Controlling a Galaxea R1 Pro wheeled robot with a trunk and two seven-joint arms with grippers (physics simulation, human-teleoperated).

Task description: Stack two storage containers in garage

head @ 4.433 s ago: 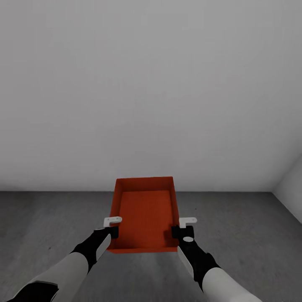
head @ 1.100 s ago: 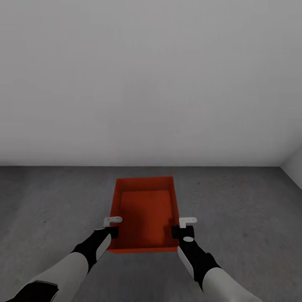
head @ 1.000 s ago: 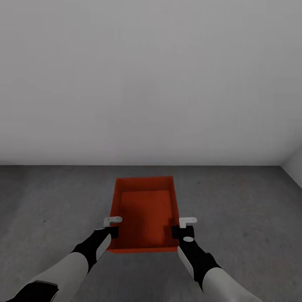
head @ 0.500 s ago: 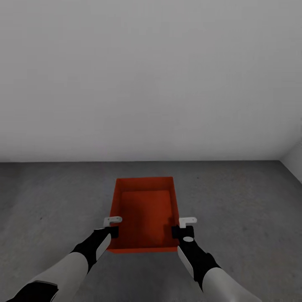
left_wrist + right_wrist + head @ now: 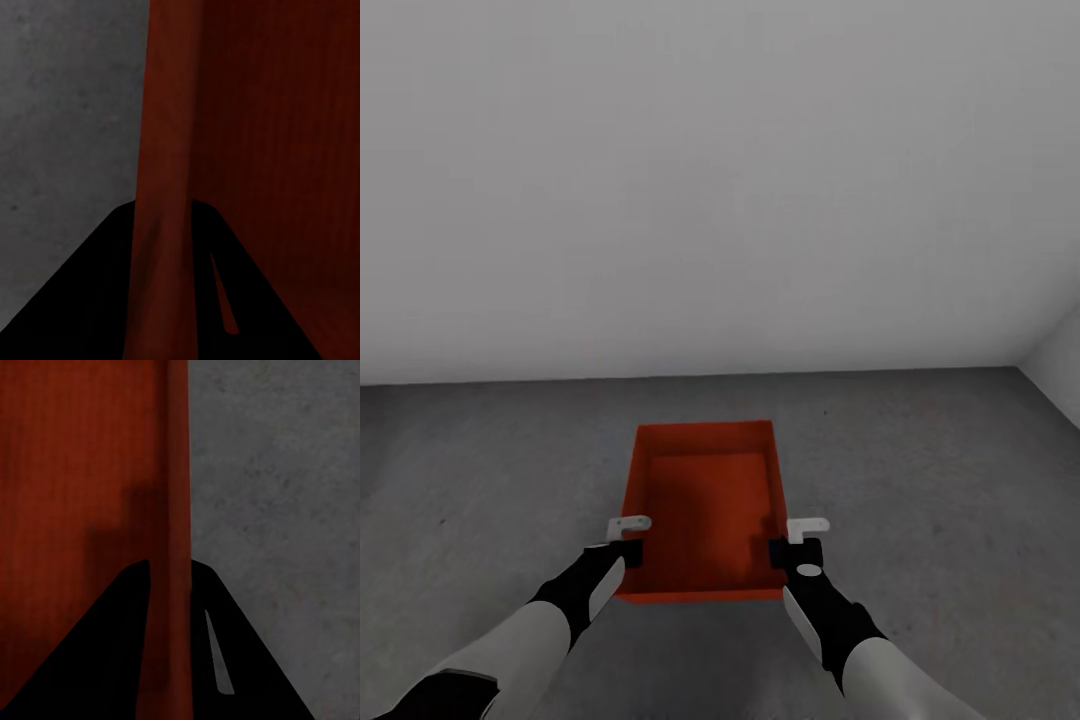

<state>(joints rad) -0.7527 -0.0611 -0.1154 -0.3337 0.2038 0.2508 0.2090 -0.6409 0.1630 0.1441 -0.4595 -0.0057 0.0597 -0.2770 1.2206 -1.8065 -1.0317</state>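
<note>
In the head view I carry one red-orange open-top storage container (image 5: 705, 505) in front of me, held level above the dark grey concrete floor (image 5: 920, 480) of the garage. My left gripper (image 5: 628, 545) is shut on its left wall, my right gripper (image 5: 788, 548) on its right wall. The left wrist view has the container wall (image 5: 161, 187) running between the black fingers (image 5: 82, 300). In the right wrist view the opposite wall (image 5: 178, 510) passes between the fingers (image 5: 247, 660) in the same way. The container is empty inside.
A plain white-grey wall (image 5: 720, 180) stands ahead and meets the concrete floor a little beyond the container. Another wall (image 5: 1055, 365) forms a corner at the far right. Open concrete lies on both sides of the container.
The view has shifted: the wall's base line sits higher in the picture and more floor shows, so the camera has moved. The container and both grippers keep their places relative to me.
</note>
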